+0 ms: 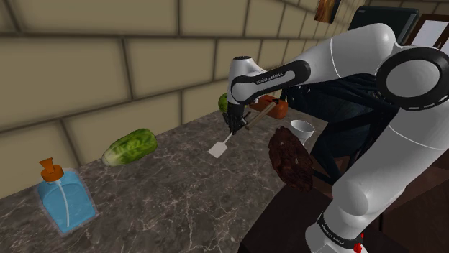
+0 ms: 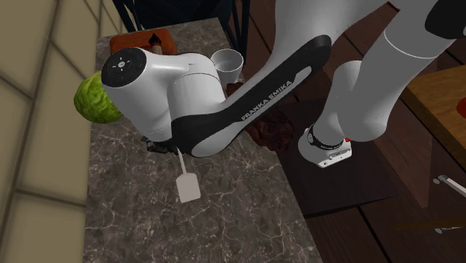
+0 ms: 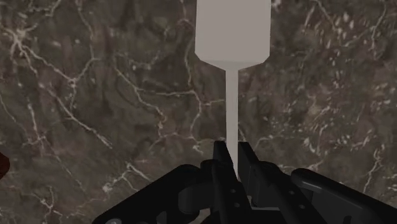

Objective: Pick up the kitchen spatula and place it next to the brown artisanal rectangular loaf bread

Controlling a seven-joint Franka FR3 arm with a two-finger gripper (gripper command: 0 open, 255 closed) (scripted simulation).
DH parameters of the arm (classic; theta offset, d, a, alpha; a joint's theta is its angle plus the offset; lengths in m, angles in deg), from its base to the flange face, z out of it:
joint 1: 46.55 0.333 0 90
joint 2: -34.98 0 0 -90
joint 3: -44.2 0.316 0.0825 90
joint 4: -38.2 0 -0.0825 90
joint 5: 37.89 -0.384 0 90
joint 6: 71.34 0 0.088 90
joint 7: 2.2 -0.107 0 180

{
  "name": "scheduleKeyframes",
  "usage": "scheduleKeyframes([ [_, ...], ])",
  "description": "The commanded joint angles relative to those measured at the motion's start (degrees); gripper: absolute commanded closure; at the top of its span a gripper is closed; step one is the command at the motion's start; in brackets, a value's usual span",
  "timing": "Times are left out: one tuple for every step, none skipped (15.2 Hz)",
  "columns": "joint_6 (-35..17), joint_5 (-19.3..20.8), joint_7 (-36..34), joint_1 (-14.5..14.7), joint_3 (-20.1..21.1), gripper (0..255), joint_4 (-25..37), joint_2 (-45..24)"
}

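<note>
- The wrist view gives the plainest look at the claw point(image 3: 233, 153): its two black fingers are nearly together, clamped on the thin pale shaft of the kitchen spatula point(image 3: 232, 38). The flat blade points away from the hand over the dark veined marble worktop point(image 3: 95, 95).
- In the shoulder view the claw point(image 1: 232, 128) points down at the worktop point(image 1: 180, 194) and the spatula point(image 1: 218, 149) hangs from it, blade lowest. I cannot tell whether the blade touches the stone.
- The second exterior view looks from above the arm, whose white body covers most of the hand. The spatula point(image 2: 187, 187) sticks out below it, blade toward the worktop's near end.
- The dark brown loaf point(image 1: 290, 158) sits at the worktop's edge on the stand's side, apart from the blade, with a white cup point(image 1: 302, 131) just behind it. In the second exterior view the loaf point(image 2: 275, 128) is half hidden by the arm, and the cup point(image 2: 228, 63) stands beyond it.
- The shoulder view also takes in a long green vegetable point(image 1: 129, 146) by the tan block wall point(image 1: 86, 65), and a blue pump bottle with an orange top point(image 1: 65, 201).
- The second exterior view shows a round green cabbage point(image 2: 95, 98) against the wall.
- "FRANKA EMIKA" reads in white on the arm's dark band point(image 2: 265, 97), and it appears again in the shoulder view.
</note>
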Motion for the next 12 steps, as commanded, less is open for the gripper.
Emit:
scheduleKeyframes([
  [1.58,-0.37,0.29,0.01,-0.02,255,0.92,0.69],
  [2.33,-0.53,0.45,0.01,-0.04,255,1.38,1.01],
  [3.08,-0.68,0.59,0.00,-0.07,255,1.85,1.32],
  [3.83,-0.82,0.73,0.00,-0.09,255,2.33,1.61],
  [4.59,-0.96,0.87,0.00,-0.12,255,2.83,1.90],
  [5.34,-1.08,1.00,-0.01,-0.15,255,3.34,2.16],
  [6.09,-1.20,1.12,-0.01,-0.18,255,3.86,2.42],
  [6.85,-1.31,1.24,-0.02,-0.21,255,4.39,2.66],
  [7.60,-1.42,1.35,-0.02,-0.24,255,4.93,2.89],
  [8.36,-1.51,1.46,-0.03,-0.27,255,5.49,3.11],
  [9.11,-1.60,1.56,-0.04,-0.30,255,6.06,3.31],
  [9.87,-1.69,1.66,-0.04,-0.32,255,6.64,3.50],
])
